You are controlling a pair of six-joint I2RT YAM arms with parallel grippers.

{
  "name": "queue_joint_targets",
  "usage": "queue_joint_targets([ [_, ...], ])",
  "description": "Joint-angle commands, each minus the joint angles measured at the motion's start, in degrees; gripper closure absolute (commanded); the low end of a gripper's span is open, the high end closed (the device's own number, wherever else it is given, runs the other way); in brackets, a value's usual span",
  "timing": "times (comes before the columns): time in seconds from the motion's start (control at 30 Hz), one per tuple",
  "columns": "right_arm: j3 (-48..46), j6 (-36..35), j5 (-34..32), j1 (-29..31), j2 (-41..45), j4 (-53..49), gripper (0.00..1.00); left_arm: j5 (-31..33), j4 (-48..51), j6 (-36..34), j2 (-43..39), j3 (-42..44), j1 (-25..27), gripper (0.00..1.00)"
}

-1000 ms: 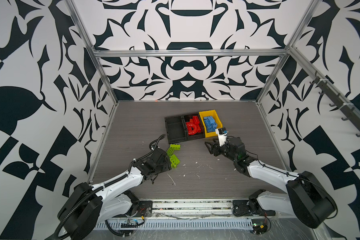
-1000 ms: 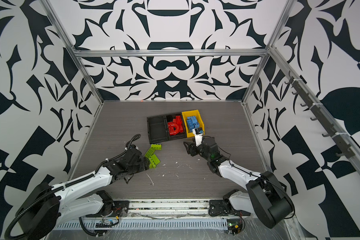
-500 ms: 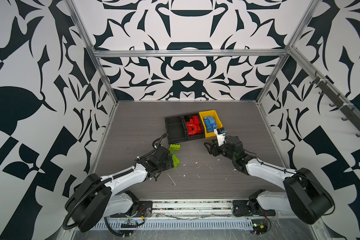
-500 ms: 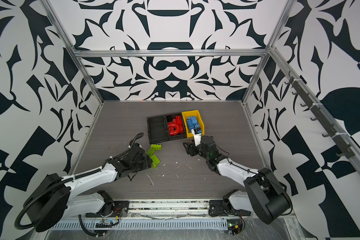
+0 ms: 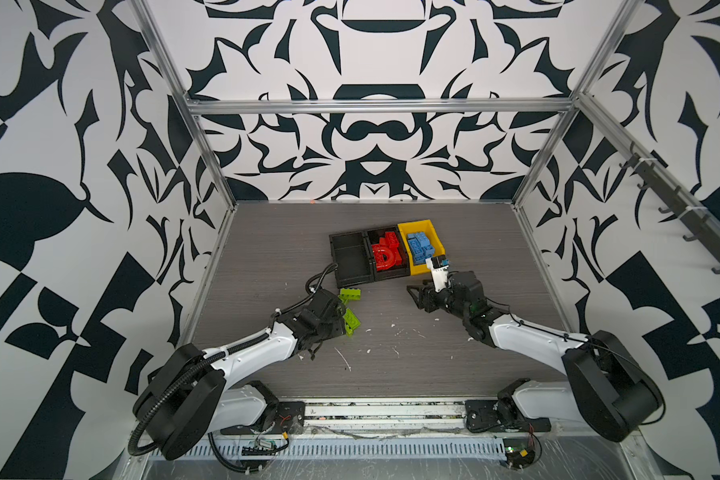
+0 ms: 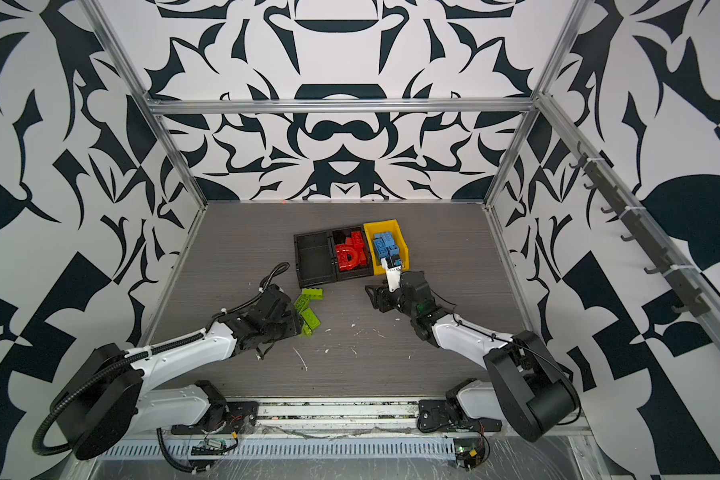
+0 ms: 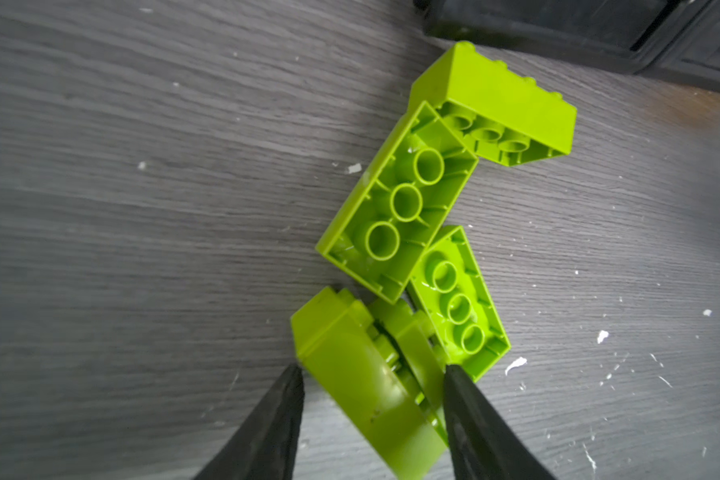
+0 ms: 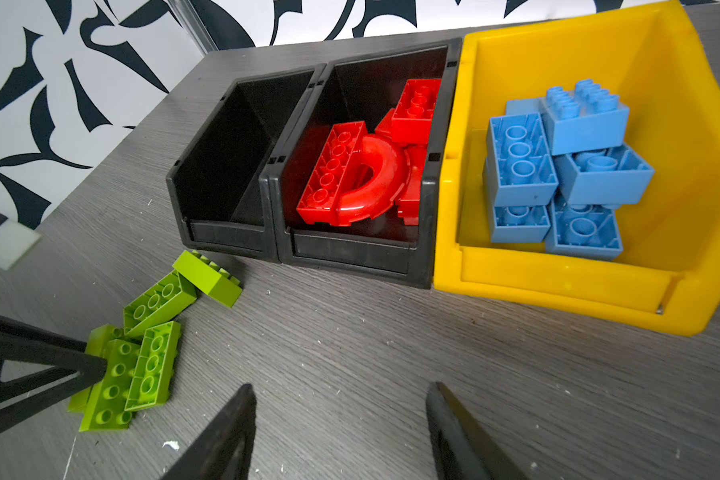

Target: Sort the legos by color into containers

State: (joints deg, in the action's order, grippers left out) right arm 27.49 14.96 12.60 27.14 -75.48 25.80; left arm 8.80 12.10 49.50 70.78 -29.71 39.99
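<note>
Several lime green legos (image 5: 351,321) (image 6: 311,318) lie in a loose heap on the table in front of the black bins. My left gripper (image 7: 371,369) (image 5: 338,322) straddles the nearest green lego (image 7: 350,374). One finger (image 7: 466,407) presses its side, while a narrow gap shows at the other finger (image 7: 275,415). My right gripper (image 8: 339,385) (image 5: 416,297) hangs open and empty over bare table in front of the bins. Red legos (image 8: 350,183) fill the middle black container (image 8: 350,253). Blue legos (image 8: 558,166) sit in the yellow container (image 8: 558,286). The left black container (image 8: 225,166) (image 5: 350,253) holds nothing.
White scraps (image 5: 395,332) dot the table between the arms. The left arm's cable loop (image 5: 321,276) arches close to the empty black bin's front corner. The three bins stand side by side mid-table, with patterned walls on three sides.
My left gripper has stayed at the green heap and its jaws have narrowed around one lego. The right arm has barely shifted.
</note>
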Motion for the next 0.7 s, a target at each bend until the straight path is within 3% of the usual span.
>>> queue_joint_targets([
  [0.0, 2.5, 0.1, 0.9, 0.2, -0.1, -0.1, 0.33, 1.2, 5.2, 0.7, -1.9, 1.2, -0.9, 0.43],
  [0.5, 3.6, 0.1, 1.5, 0.2, -1.2, -1.4, 0.32, 0.3, 7.3, -1.9, -5.4, 0.4, -2.9, 0.38],
  [0.67, 3.7, 0.1, 1.6, 0.2, -1.7, -1.6, 0.32, -2.5, 2.6, -1.7, -8.5, 2.1, -2.9, 0.38],
])
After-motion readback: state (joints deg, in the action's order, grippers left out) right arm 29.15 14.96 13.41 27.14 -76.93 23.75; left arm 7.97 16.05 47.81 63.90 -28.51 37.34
